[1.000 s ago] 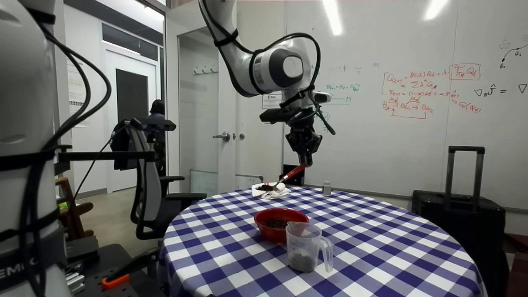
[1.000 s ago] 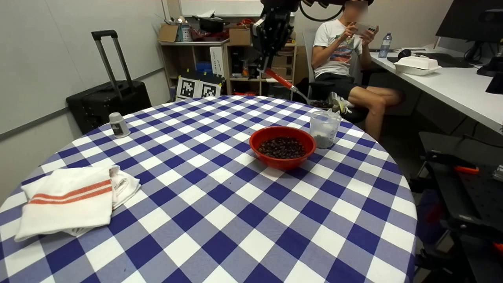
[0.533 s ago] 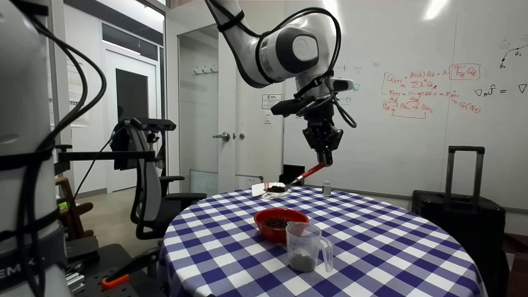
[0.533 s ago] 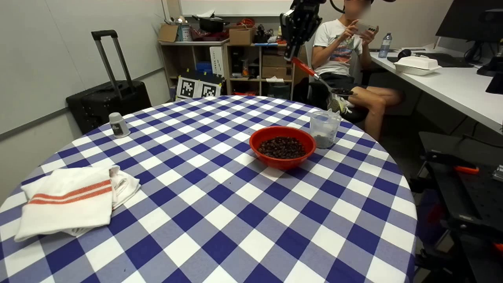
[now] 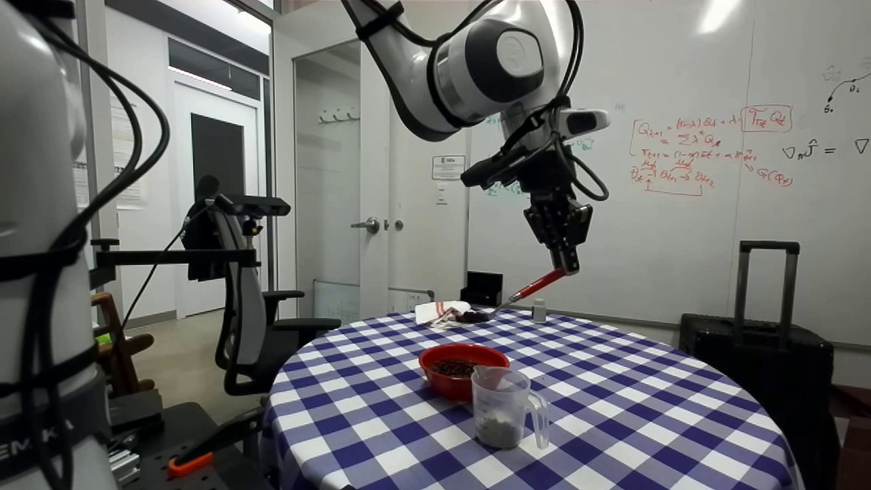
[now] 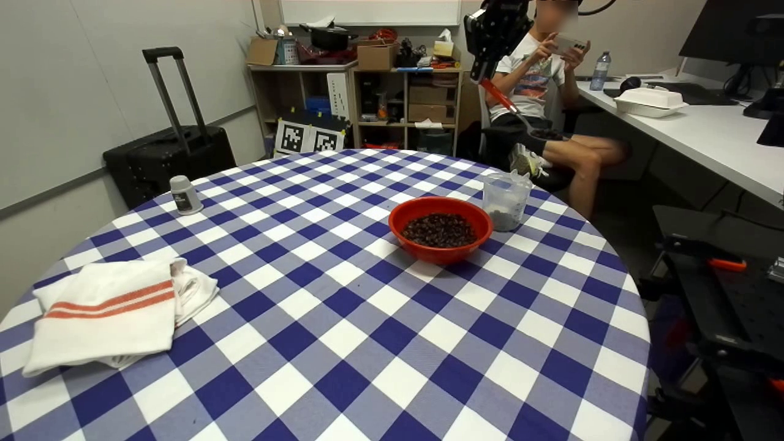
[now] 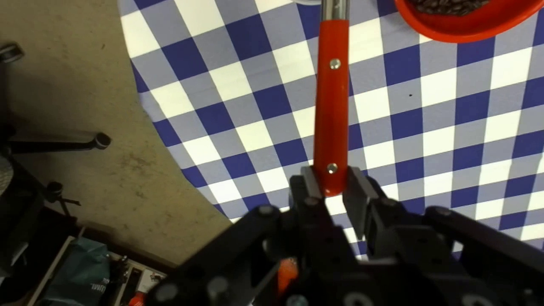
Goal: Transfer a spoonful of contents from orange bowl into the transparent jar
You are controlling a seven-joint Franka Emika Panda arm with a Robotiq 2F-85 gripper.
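Note:
The orange bowl (image 5: 459,389) holds dark beans and stands on the checkered table; it also shows in an exterior view (image 6: 440,250) and at the top right of the wrist view (image 7: 461,35). The transparent jar (image 5: 502,408), with a handle and some greyish contents low inside, stands beside the bowl; it also shows in an exterior view (image 6: 506,205). My gripper (image 5: 566,269) is shut on the red handle of a spoon (image 7: 332,97), held above the table. The spoon's tilted head carries dark beans (image 5: 473,317). In the wrist view the spoon head is out of view.
A folded white towel (image 6: 116,312) and a small grey-white bottle (image 6: 186,197) lie and stand on the table (image 6: 331,367). A person (image 6: 530,73) sits beyond the table's edge. A black suitcase (image 5: 755,381) stands beside the table.
My gripper has moved to the right in both exterior views, carrying the loaded spoon; in an exterior view it has also risen. The bowl and jar have not moved.

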